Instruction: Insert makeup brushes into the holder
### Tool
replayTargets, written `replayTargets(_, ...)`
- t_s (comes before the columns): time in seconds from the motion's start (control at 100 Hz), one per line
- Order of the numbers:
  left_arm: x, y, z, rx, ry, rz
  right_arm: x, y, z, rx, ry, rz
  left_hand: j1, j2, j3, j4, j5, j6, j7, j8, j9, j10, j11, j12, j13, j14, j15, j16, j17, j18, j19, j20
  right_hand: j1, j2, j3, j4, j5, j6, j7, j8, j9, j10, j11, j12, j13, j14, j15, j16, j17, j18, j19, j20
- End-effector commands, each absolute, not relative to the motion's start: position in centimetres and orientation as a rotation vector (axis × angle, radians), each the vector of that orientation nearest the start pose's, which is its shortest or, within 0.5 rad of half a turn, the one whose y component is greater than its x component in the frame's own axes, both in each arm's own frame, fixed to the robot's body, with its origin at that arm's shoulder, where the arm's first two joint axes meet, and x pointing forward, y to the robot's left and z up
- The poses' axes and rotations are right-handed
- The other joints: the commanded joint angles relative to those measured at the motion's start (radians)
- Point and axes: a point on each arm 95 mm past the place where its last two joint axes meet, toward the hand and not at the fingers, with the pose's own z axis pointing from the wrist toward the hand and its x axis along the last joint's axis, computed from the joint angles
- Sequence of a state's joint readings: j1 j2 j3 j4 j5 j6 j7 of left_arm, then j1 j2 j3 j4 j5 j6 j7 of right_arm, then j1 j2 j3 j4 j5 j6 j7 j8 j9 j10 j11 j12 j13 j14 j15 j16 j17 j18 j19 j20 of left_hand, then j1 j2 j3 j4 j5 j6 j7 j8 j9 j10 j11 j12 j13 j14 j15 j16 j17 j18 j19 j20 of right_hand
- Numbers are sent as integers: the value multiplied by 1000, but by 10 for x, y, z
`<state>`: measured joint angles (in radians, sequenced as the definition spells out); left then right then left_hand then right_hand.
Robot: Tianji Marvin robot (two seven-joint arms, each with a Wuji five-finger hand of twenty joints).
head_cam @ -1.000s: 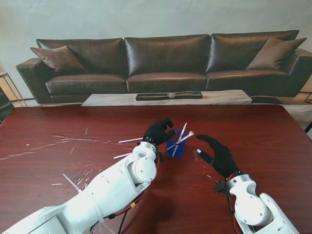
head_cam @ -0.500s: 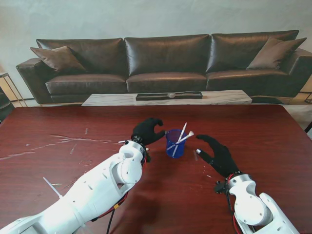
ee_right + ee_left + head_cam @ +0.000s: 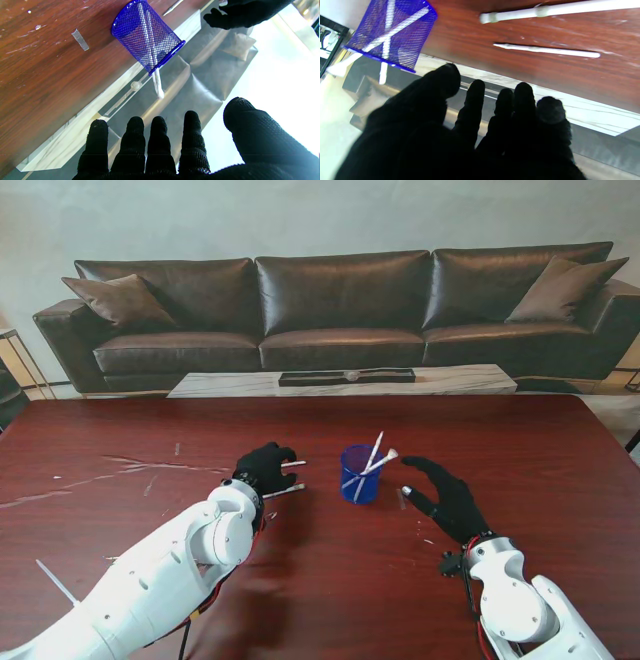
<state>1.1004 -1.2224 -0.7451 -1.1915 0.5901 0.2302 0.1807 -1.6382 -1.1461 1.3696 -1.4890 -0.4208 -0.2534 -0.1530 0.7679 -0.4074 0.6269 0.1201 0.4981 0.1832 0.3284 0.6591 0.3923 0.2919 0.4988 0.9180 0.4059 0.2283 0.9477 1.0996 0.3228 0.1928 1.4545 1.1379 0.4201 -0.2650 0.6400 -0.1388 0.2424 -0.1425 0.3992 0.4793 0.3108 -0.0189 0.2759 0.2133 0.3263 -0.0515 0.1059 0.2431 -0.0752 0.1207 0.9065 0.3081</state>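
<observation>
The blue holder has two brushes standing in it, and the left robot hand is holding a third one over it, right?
Not quite. The holder does have two brushes in it, but the left robot hand holds nothing: the left wrist view shows its fingers apart, with two more brushes lying on the table beyond them.

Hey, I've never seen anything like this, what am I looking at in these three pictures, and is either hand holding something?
This is a two-armed robot with black-gloved five-finger hands. One picture comes from a camera above its shoulders, looking down at a dark red table. The other two come from cameras on its wrists, looking along the fingers, and appear upside down. On the table stands a blue mesh holder with two white brushes in it. Two more brushes lie on the table by the left hand. Both it and the right hand are open and hold nothing.
</observation>
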Motion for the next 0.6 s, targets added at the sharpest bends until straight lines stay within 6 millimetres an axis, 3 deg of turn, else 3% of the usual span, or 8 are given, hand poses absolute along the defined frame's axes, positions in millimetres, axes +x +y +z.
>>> replayTargets(0.0, 483, -79, -348, -1460, 1405, -1480, 390, -52, -346, -2160, -1246, -2529, -2, -21, 51, 44, 13, -11, 6, 12, -1, 26, 22, 27, 4, -17, 43, 25, 6, -19, 25, 24, -16, 9, -17, 17, 22, 2, 6, -2, -26, -4, 16, 8, 18, -14, 1, 8, 1, -10, 14, 28)
replayTargets(0.07, 482, -73, -351, -1444, 1435, -1441, 390, -52, -346, -2160, -1245, -2528, -5, -25, 69, 57, 15, -12, 10, 14, 5, 27, 31, 40, 11, -23, 55, 35, 12, -22, 29, 23, -17, 10, -16, 17, 21, 2, 6, -2, -26, -5, 16, 8, 15, -13, 1, 8, -1, -11, 13, 28)
replayTargets(0.19, 481, -64, -358, -1429, 1472, -1388, 390, -52, -346, -2160, -1244, -2528, -6, -38, 64, 48, 24, -13, 22, 20, 13, 28, 51, 61, 21, -29, 79, 52, 21, -28, 35, 21, -19, 10, -16, 16, 21, 2, 6, -2, -26, -4, 16, 8, 15, -14, 1, 8, -2, -11, 14, 28)
replayTargets(0.38, 481, -57, -371, -1407, 1491, -1339, 390, -52, -346, -2159, -1244, -2530, 6, -62, 72, -15, 41, -22, 67, 39, 48, 19, 108, 121, 64, -59, 151, 86, 84, -58, 85, 12, -19, 11, -17, 17, 22, 3, 6, -2, -27, -4, 16, 8, 16, -13, 1, 8, -2, -11, 13, 27)
replayTargets(0.59, 485, -54, -380, -1394, 1494, -1308, 390, -52, -346, -2159, -1243, -2532, 30, -77, 113, -47, 39, -39, 106, 43, 79, 12, 163, 161, 110, -88, 219, 100, 164, -93, 157, -16, -18, 11, -17, 17, 23, 3, 6, -2, -26, -4, 16, 7, 16, -13, 1, 8, -2, -10, 14, 27)
